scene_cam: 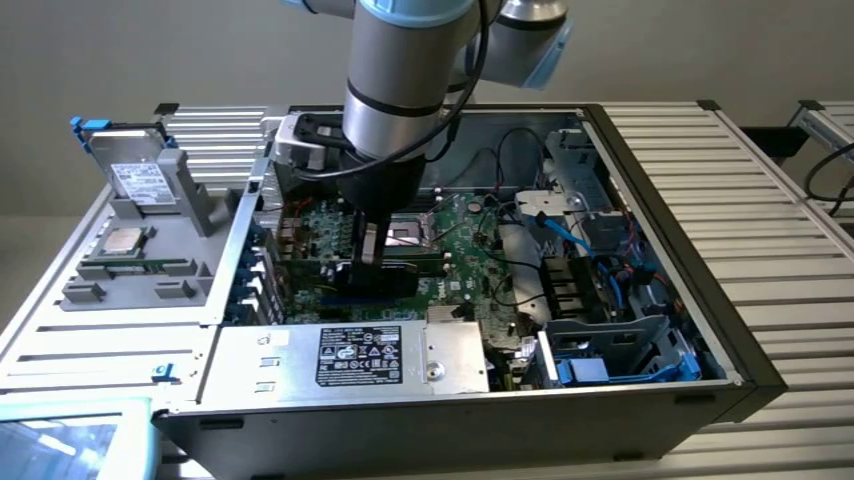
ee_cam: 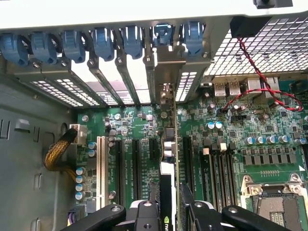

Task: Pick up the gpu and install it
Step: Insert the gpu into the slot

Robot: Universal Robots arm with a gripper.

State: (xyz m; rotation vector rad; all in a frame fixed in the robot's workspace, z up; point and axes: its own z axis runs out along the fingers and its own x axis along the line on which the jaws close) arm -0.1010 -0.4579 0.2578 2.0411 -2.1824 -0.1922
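The gripper [ee_cam: 169,216] is letting go of the gpu [ee_cam: 167,192], with one black finger [ee_cam: 147,214] on each side of the card. In the exterior view the arm is reaching straight down into the open computer case [scene_cam: 667,210], and the gripper [scene_cam: 378,250] is releasing the gpu [scene_cam: 367,268] at the motherboard [scene_cam: 461,235].

The gpu is standing on edge among the motherboard's [ee_cam: 231,130] expansion slots, between a black slot [ee_cam: 136,168] and the memory slots [ee_cam: 214,168]. Its bracket end is pointing toward the case wall carrying the row of blue retaining clips [ee_cam: 103,41]. Whether the card is sitting fully in a slot cannot be told.

The white slot [ee_cam: 100,163] and a yellow-sleeved cable [ee_cam: 57,151] are lying further out, toward the motherboard edge. The processor socket [ee_cam: 274,202] is lying beyond the memory slots. The labelled power supply [scene_cam: 354,355] is sitting along the case's near edge.
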